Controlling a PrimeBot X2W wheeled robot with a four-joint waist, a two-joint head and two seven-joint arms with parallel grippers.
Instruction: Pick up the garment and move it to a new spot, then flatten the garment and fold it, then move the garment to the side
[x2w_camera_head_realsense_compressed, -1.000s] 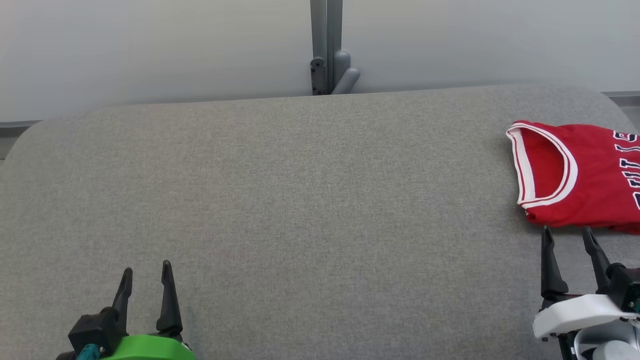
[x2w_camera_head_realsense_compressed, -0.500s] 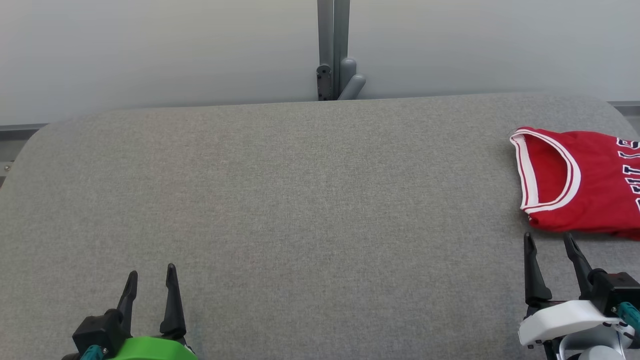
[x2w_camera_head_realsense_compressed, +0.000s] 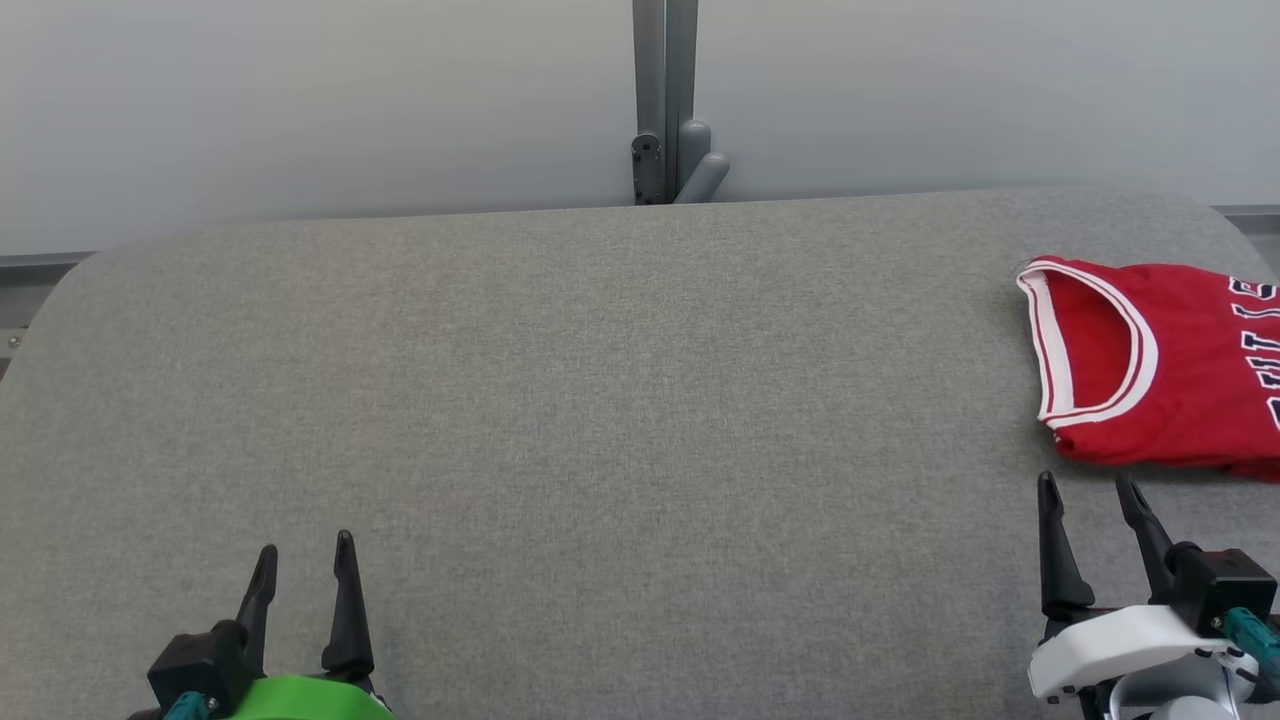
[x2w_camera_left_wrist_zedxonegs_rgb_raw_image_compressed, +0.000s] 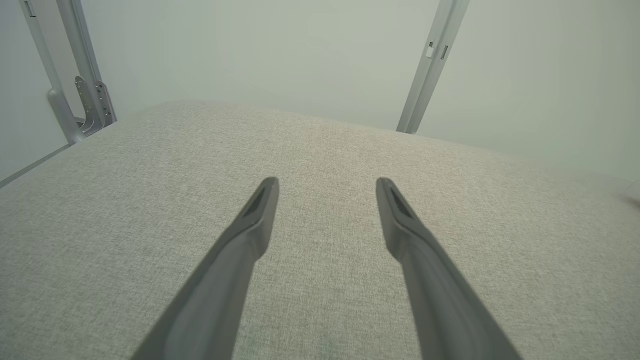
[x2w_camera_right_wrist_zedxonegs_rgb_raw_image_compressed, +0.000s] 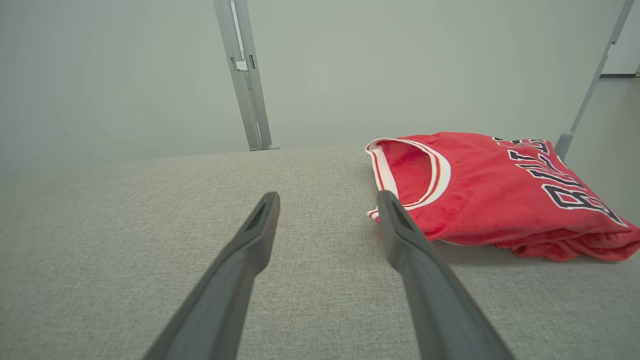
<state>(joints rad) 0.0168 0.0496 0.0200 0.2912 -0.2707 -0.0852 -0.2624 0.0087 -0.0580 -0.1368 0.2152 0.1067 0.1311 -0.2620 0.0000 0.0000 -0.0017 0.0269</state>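
Observation:
The garment (x2w_camera_head_realsense_compressed: 1180, 370) is a red jersey with white-trimmed neck and dark lettering, folded flat at the far right of the grey table (x2w_camera_head_realsense_compressed: 600, 400). In the right wrist view the garment (x2w_camera_right_wrist_zedxonegs_rgb_raw_image_compressed: 490, 190) lies just ahead and to the right of my fingers. My right gripper (x2w_camera_head_realsense_compressed: 1088, 484) is open and empty, its tips a short way in front of the garment's near edge, not touching it. At the lower left of the head view my left gripper (x2w_camera_head_realsense_compressed: 305, 548) is open and empty. The left wrist view has the left gripper (x2w_camera_left_wrist_zedxonegs_rgb_raw_image_compressed: 327, 184) over bare cloth.
A grey metal post with a bracket (x2w_camera_head_realsense_compressed: 665, 150) rises behind the table's back edge against a pale wall. The table's rounded corners show at left and right. The garment runs off the right edge of the head view.
The right gripper has drawn back toward me and slightly left, away from the garment's near edge. The head camera shifted a little, so the whole scene sits lower. The garment stays put.

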